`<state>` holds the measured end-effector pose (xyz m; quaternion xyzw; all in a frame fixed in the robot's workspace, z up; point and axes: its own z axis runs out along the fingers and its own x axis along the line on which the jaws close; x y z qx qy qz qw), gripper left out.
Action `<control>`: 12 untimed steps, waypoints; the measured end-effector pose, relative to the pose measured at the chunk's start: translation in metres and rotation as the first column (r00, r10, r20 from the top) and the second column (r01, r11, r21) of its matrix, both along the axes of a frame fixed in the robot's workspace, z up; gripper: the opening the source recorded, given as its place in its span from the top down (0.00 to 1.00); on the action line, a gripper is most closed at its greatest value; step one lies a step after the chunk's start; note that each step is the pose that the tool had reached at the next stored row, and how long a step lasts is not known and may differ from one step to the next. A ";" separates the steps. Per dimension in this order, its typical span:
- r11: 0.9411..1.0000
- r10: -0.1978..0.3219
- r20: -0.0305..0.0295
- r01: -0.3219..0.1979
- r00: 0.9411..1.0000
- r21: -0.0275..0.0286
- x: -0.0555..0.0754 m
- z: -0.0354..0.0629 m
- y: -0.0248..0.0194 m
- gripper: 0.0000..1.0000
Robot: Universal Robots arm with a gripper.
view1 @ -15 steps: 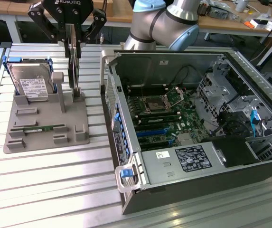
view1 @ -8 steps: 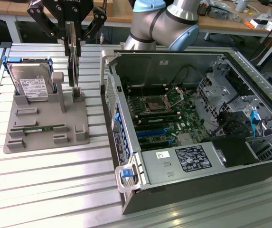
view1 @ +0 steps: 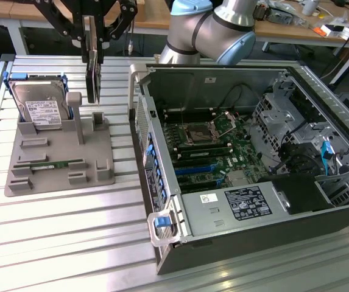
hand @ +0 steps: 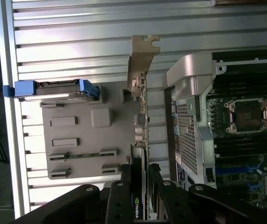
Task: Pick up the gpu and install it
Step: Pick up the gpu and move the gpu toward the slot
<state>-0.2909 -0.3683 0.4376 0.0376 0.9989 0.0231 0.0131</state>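
On the slatted metal tabletop the open computer case lies with its mainboard facing up, toward the exterior view's right. Just beside it on the left sits a grey holder, with a hard drive standing at its far end and a memory stick lying along its near edge.

The pick-up looks done and the carry is in hand. The gripper hangs above the holder, its fingers clamped on either flat face of the gpu, which hangs clear of the holder and short of the case wall.

Installing, as I judge it, calls for bringing the card over the blue slots on the mainboard, its connector edge squared to one slot and its bracket toward the case's back wall, then a straight press.

The gpu is thin and dark, seen edge-on in the wrist view, with a pale metal bracket at the end away from the fingers.
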 end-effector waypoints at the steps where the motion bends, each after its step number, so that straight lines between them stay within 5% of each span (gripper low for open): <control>1: 1.000 0.000 0.000 0.000 1.000 0.000 0.000 0.0011 0.0000 0.73; 12: 1.000 0.000 0.000 0.000 1.000 0.000 0.000 0.0126 0.0000 0.73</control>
